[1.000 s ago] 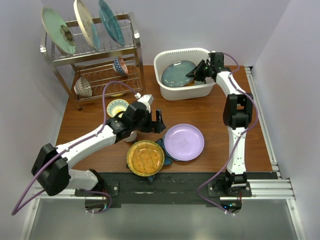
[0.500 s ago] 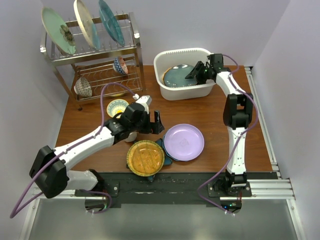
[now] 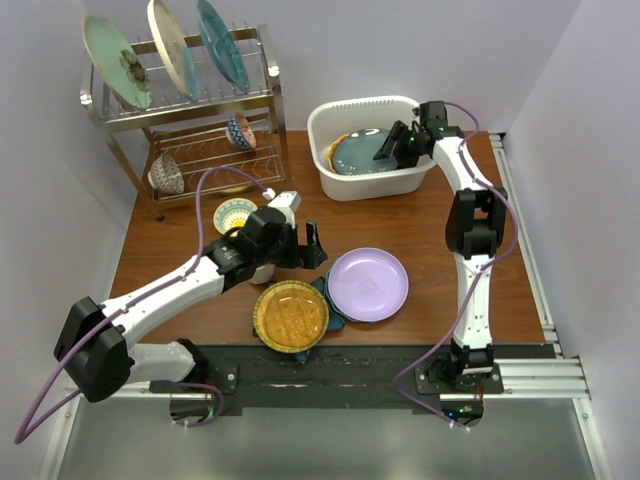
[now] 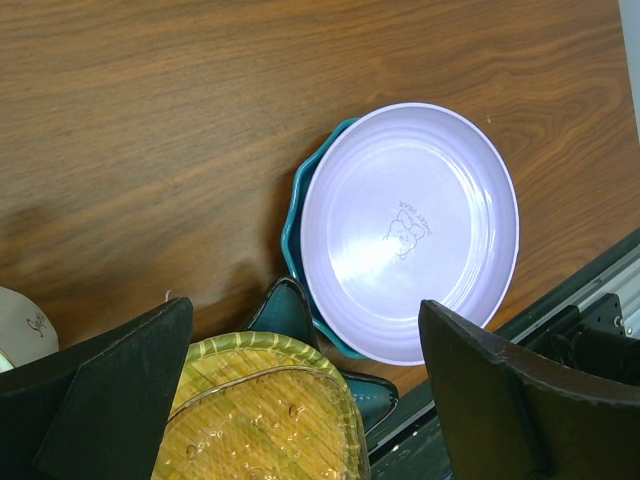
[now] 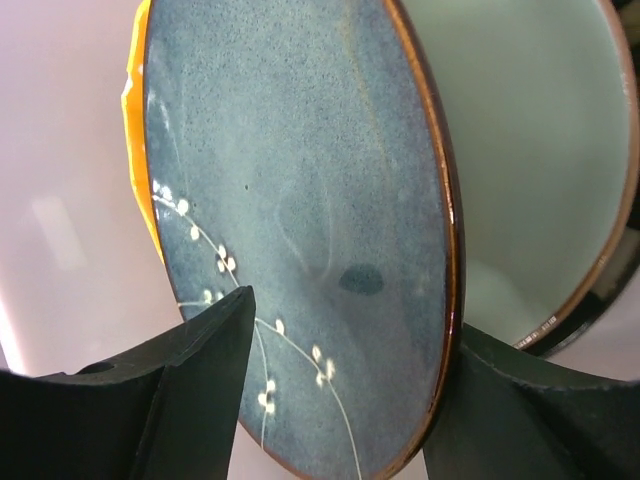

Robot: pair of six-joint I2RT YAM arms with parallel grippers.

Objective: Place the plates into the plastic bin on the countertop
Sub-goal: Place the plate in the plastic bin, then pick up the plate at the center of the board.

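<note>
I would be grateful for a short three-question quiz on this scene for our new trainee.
1. True or false: the lavender plate lies inside the plastic bin.
2. How does the lavender plate sit? A) upright on edge B) flat, face up, partly on the teal wavy-rimmed plate C) face down
3. Which end effector hovers over the bin?
Key: 1 false; 2 B; 3 the right end effector.
</note>
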